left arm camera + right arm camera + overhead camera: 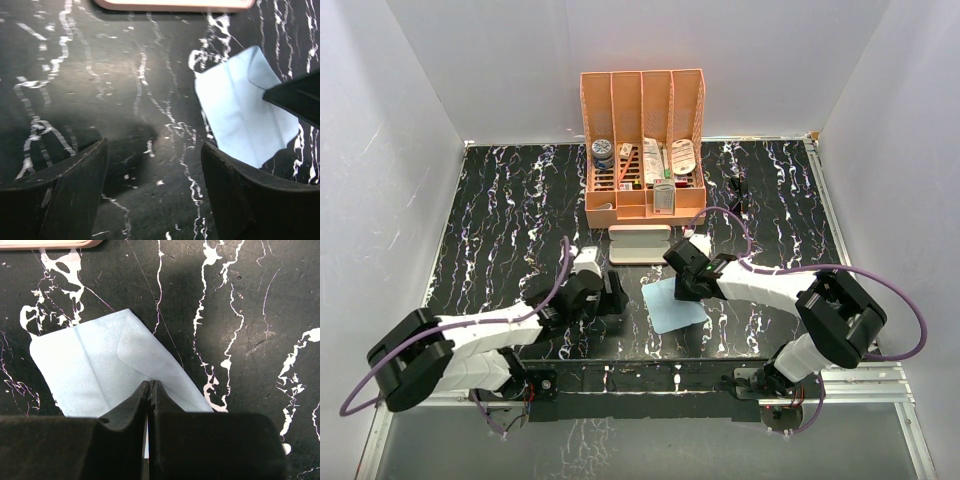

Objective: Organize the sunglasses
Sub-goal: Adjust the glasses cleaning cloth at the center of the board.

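Bringing the open, empty left fingers onto the blue cloth should help the shut right fingers above it.

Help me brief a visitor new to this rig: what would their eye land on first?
Probably the peach desk organizer, packed with small items, at the back centre of the black marbled table. Next, the light blue cloth mid-table, the right gripper shut over its edge, and the pink case in front of the organizer.
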Robot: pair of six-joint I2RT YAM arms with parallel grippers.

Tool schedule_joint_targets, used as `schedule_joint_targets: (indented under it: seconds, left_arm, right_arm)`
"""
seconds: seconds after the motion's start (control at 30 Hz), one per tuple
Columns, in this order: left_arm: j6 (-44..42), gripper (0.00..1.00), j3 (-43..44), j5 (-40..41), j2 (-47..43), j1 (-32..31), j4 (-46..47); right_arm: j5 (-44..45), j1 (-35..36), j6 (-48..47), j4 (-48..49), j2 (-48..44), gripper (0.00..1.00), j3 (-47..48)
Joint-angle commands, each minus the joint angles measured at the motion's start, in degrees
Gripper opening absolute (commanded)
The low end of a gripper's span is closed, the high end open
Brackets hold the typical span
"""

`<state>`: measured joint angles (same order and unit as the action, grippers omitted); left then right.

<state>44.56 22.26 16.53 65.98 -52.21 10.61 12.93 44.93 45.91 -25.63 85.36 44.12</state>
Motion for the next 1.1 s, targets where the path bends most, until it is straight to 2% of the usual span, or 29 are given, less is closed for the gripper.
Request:
schedule_joint_targets:
  seconds: [0.0, 0.1, 0.37, 0.47, 0.6, 0.67, 0.87, 0.93, 0.97, 1.07]
  left_arm:
    - [0.33, 0.69, 4.48, -1.15, 3.83, -3.23, 6.58]
    - [0.12, 0.62, 6.09, -1.19, 5.87, -4.89, 7.73]
    - [-0.78, 0.28, 10.25, -1.97, 11.45, -8.30, 8.61]
    - [-0.72, 0.27, 11.60, -1.99, 14.26, -9.80, 8.92]
    - [-0.46, 0.20, 13.30, -2.05, 17.50, -11.55, 9.26]
    - [-0.27, 0.07, 13.93, -2.35, 18.89, -12.25, 9.48]
    - [0.82, 0.06, 14.15, -1.64, 20.62, -13.66, 9.76]
    - [1.14, 0.04, 14.04, -1.34, 21.21, -13.79, 10.10]
    - [1.29, 0.00, 13.98, -1.23, 21.64, -13.92, 10.25]
    - [1.66, 0.00, 14.01, -0.87, 23.26, -14.04, 10.41]
  right_arm:
    - [0.68, -0.20, -0.43, 1.97, -0.10, 0.00, 0.79]
    - [0.79, -0.28, -0.55, 2.06, -0.37, 0.00, 0.88]
    - [0.96, -0.21, -0.91, 2.08, -0.50, 0.00, 0.96]
    - [1.06, -0.19, -1.18, 1.97, -0.64, 0.00, 1.13]
    - [1.16, -0.23, -1.35, 1.73, -0.76, 0.00, 1.32]
    - [1.21, -0.26, -1.36, 1.80, -0.85, 0.00, 1.24]
    - [1.13, -0.28, -1.37, 2.13, -1.12, 0.00, 0.89]
    - [1.00, -0.32, -1.38, 2.27, -1.01, 0.00, 0.88]
    - [0.95, -0.29, -1.33, 2.36, -0.99, 0.00, 0.88]
    - [0.87, -0.30, -1.11, 2.54, -0.99, 0.00, 0.80]
